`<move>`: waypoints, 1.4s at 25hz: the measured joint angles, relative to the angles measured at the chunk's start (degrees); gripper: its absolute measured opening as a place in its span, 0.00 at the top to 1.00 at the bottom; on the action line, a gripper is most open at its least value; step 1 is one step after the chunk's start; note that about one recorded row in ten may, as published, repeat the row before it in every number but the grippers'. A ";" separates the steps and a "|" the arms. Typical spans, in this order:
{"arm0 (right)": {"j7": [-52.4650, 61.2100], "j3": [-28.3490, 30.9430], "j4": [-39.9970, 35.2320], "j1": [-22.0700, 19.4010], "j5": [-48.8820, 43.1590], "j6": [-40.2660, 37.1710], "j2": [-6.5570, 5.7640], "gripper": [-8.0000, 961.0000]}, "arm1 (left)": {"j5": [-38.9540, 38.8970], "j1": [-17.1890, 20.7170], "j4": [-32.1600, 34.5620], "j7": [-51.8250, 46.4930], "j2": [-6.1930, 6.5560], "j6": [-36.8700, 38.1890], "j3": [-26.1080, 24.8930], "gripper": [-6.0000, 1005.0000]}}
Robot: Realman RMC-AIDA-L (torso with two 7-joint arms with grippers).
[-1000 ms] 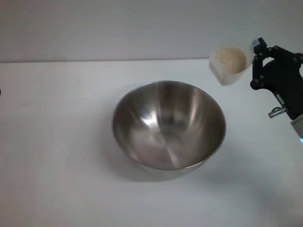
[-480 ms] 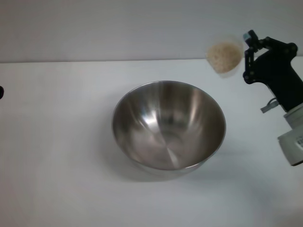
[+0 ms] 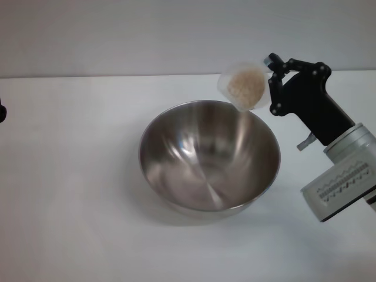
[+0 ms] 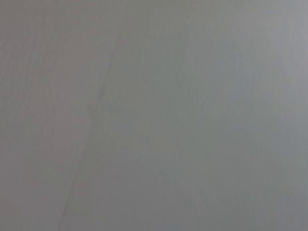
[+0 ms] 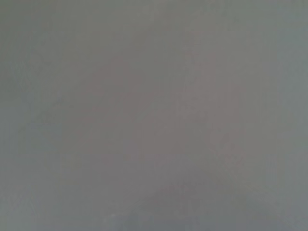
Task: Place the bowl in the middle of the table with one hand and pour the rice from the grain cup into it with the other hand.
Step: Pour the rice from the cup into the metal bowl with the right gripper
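Up above the far right rim of the bowl (image 3: 209,156), the right gripper (image 3: 271,82) clamps the grain cup (image 3: 242,86), held roughly upright near the shiny steel basin. Beige rice (image 3: 246,88) fills the translucent cup. On the white table (image 3: 70,205) the bowl sits centrally.

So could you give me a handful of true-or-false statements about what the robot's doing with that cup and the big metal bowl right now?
1. The grain cup is held roughly upright by the bowl's far rim. True.
2. The bowl is already full of rice. False: its inside looks bare and shiny; the rice sits in the cup.
3. The right gripper holds the cup. True.
4. The bowl lies upside down on the table. False: it stands upright, opening upward.
5. The left gripper grips the bowl's rim. False: nothing touches the bowl; only a dark bit shows at the table's left edge.
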 joint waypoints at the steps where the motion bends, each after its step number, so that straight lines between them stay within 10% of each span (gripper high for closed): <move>1: 0.00 0.00 0.00 0.00 0.00 0.00 0.00 0.98 | 0.00 0.00 0.00 0.00 0.00 0.00 0.00 0.82; 35: -44.68 9.19 2.89 0.13 -15.62 -0.62 0.00 0.98 | 0.00 0.63 -0.11 -1.40 0.08 0.53 0.75 0.82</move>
